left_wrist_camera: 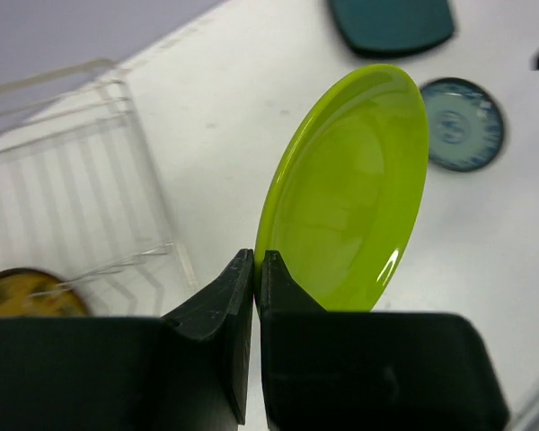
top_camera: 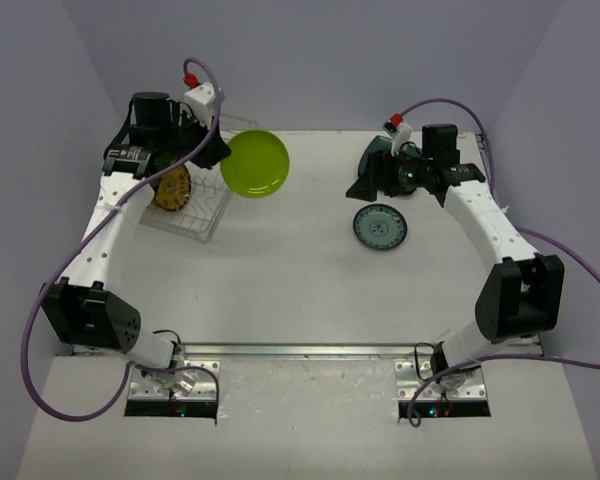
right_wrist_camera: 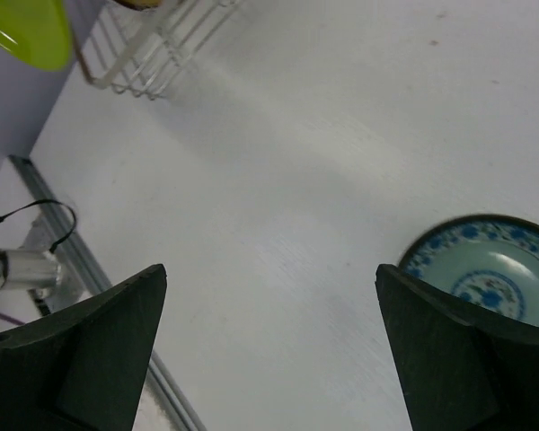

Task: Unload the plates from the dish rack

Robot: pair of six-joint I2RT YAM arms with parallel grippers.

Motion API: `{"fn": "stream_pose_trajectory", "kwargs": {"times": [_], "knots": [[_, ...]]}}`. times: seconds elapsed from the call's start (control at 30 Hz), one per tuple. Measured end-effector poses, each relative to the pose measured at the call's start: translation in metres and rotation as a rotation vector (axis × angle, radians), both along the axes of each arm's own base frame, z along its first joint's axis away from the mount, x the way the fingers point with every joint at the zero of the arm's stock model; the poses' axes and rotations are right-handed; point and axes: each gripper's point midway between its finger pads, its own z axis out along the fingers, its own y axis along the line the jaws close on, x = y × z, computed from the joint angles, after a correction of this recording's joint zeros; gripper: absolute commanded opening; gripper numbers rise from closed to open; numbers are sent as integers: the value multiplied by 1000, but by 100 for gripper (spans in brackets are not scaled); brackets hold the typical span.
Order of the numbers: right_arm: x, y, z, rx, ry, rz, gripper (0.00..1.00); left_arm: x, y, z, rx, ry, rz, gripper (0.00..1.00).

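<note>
Nearest the left wrist camera, the black left gripper (left_wrist_camera: 254, 269) pinched the rim of a glossy lime green round plate (left_wrist_camera: 350, 189). The plate jutted straight out from the fingertips, away from the silver-white wire dish rack (left_wrist_camera: 81, 180). It hung above the white table (top_camera: 300, 290) just beside the rack, while the right gripper (right_wrist_camera: 269, 274), spread wide and empty, hovered well apart near a blue-patterned teal plate (right_wrist_camera: 494, 278).
</note>
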Motion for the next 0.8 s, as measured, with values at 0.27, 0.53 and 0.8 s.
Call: {"fn": "stream_pose_trajectory", "kwargs": {"times": [0.27, 0.53, 0.8], "knots": [[-36, 87, 36, 87, -73, 223, 73, -51, -69, -55, -182, 245, -283, 0], [-27, 129, 43, 54, -92, 265, 16, -67, -90, -60, -218, 291, -357, 0], [-25, 131, 17, -52, -69, 254, 0, -66, -89, -67, -214, 308, -337, 74]]}}
